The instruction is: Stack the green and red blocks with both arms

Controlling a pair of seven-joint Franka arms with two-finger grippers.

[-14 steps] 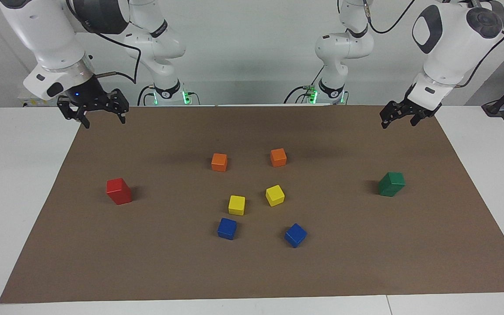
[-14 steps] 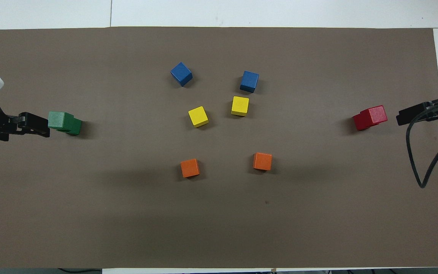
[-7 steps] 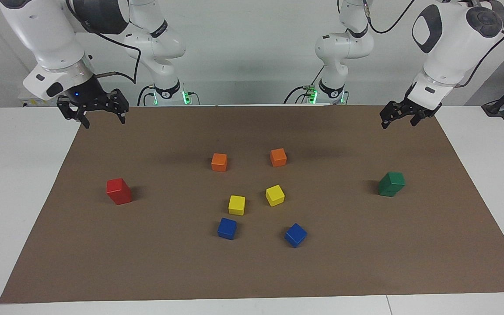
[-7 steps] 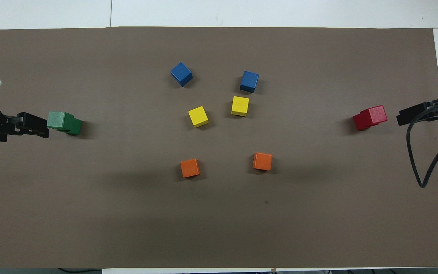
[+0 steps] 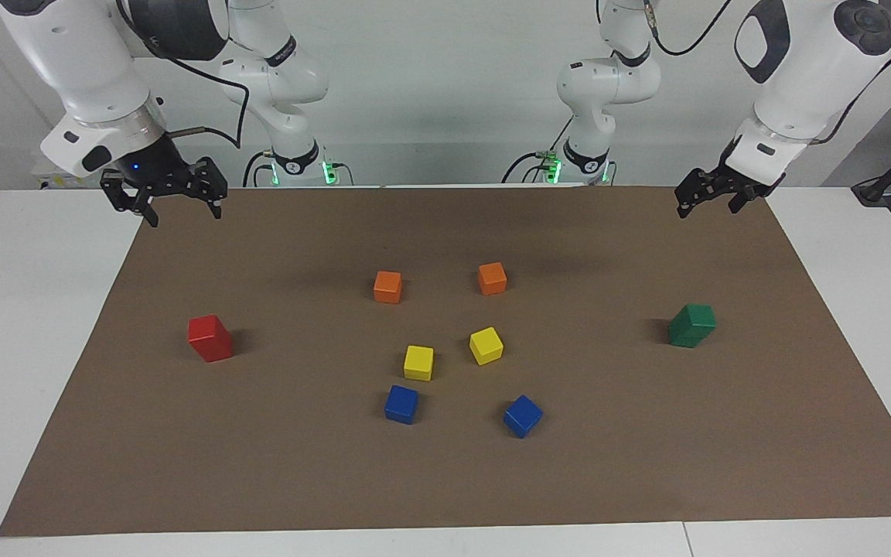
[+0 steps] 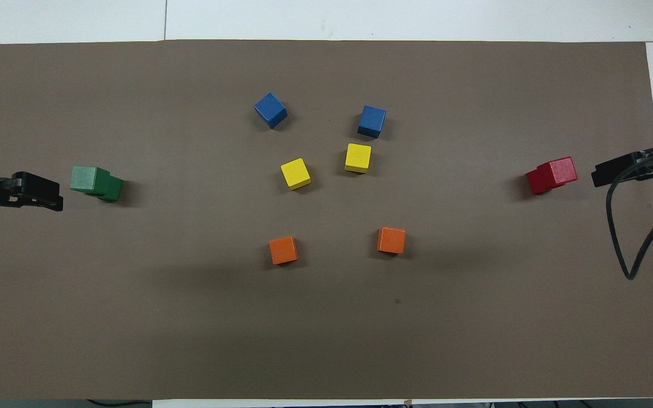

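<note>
Two green blocks stand stacked one on the other, slightly offset, toward the left arm's end of the brown mat. Two red blocks stand stacked the same way toward the right arm's end. My left gripper hangs open and empty in the air over the mat's edge beside the green stack, touching nothing. Raised over the mat's edge beside the red stack, my right gripper is also open and empty.
In the middle of the mat lie two orange cubes, two yellow cubes and two blue cubes. White table surrounds the mat.
My left gripper has risen a little and drawn away from the green stack toward the mat's edge. The right gripper and all blocks have stayed put.
</note>
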